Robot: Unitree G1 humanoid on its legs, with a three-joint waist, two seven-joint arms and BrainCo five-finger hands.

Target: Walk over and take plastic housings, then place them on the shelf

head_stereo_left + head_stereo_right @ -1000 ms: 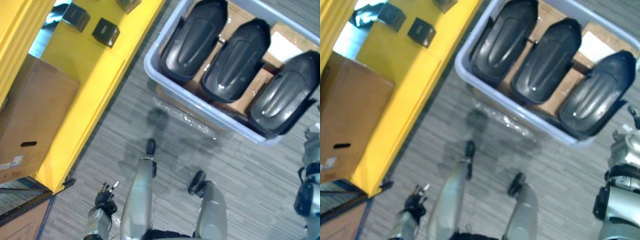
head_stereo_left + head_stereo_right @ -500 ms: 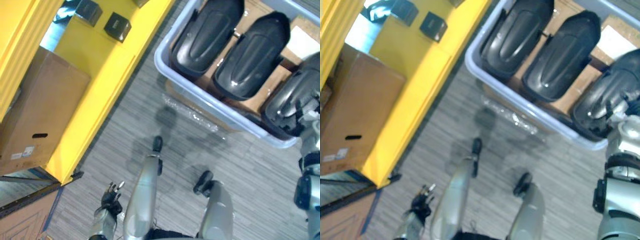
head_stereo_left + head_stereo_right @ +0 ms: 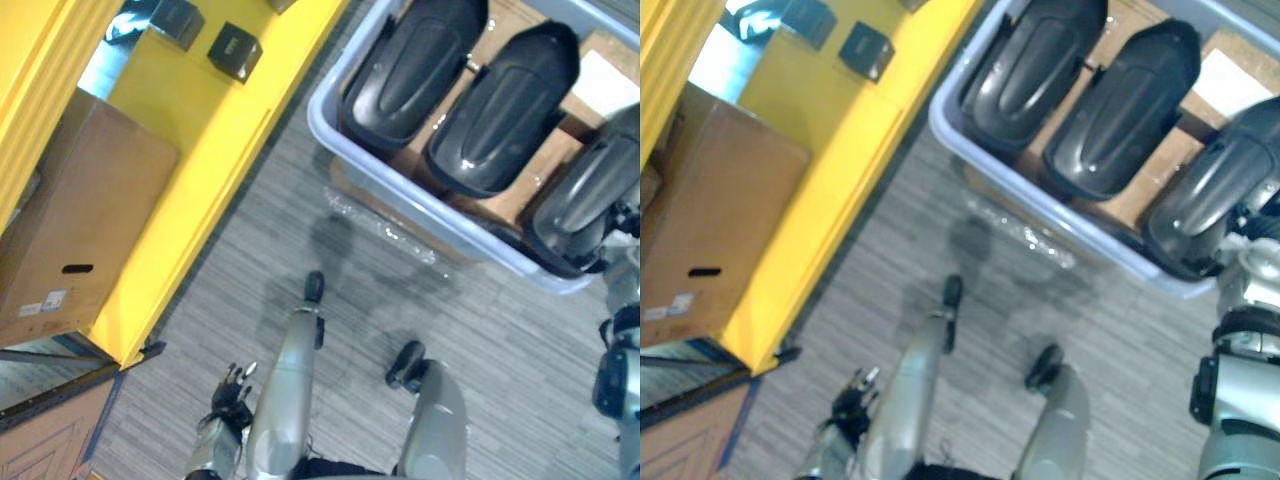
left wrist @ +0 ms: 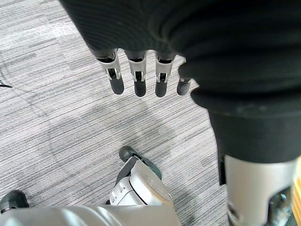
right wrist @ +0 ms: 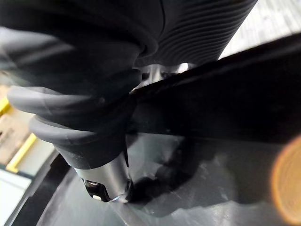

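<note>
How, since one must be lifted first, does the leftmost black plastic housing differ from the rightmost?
The leftmost black plastic housing sits at the end of the pale grey bin nearest the yellow shelf; the rightmost housing sits at the opposite end. Nothing touches the leftmost; the right hand rests against the rightmost's edge. Both lie domed side up, slanted alike.

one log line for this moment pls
stage: pick | right hand: at rightmost black plastic housing in pale blue plastic bin, grip unclear | left hand: open, idle at side | other two housings: in bin, untouched
</note>
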